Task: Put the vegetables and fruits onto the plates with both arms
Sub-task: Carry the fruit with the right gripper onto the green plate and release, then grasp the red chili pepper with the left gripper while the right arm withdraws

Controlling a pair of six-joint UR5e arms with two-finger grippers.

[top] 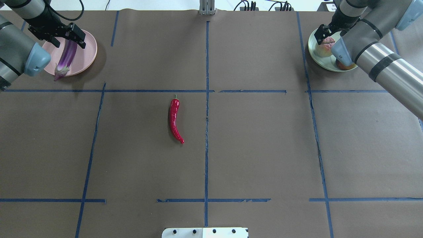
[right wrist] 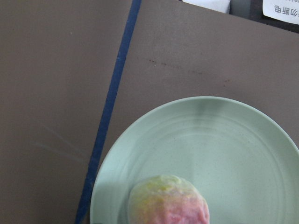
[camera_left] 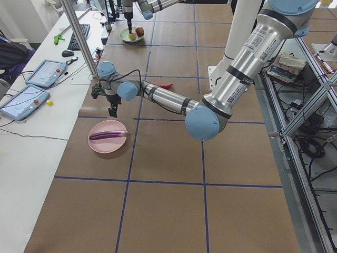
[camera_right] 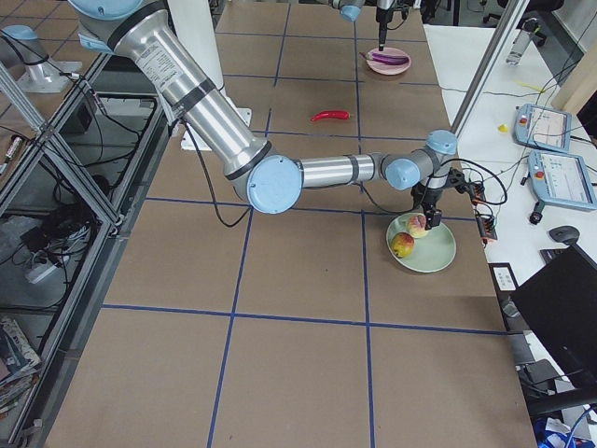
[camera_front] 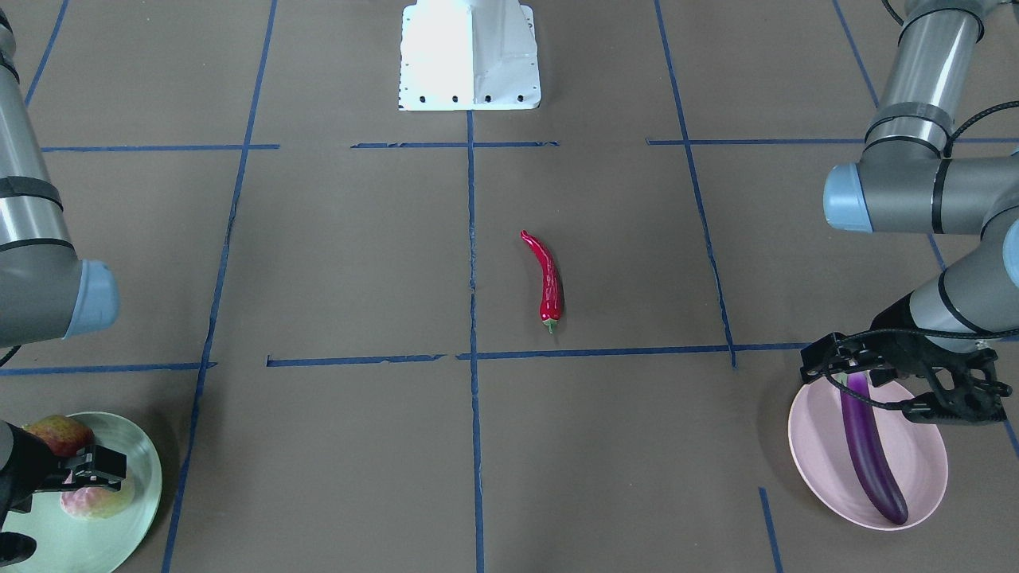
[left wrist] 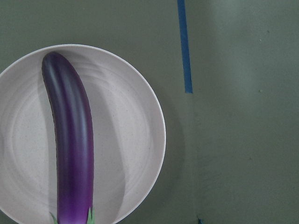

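Front-facing view first: the long glossy purple eggplant [camera_front: 872, 454] is lying across the pale pink ridged plate [camera_front: 812, 446]. The left gripper [camera_front: 888, 382] hangs over its stem end, jaws apart, gripping nothing. On the other side the right gripper [camera_front: 87, 469] sits over the pale mint green plate [camera_front: 142, 477], jaws looking apart too, right above the pale pink-yellow fruit [camera_front: 99, 503]. The darker red-green fruit [camera_front: 57, 434] is beside it on the same plate. The curved red chili pepper [camera_front: 548, 278] lies alone mid brown worktop [camera_front: 358, 263], well apart from both plates. Overhead, the eggplant's stem cap reaches the plate rim. Left wrist cam: eggplant flat on the pink plate. Right wrist cam: pale fruit on the mint plate.
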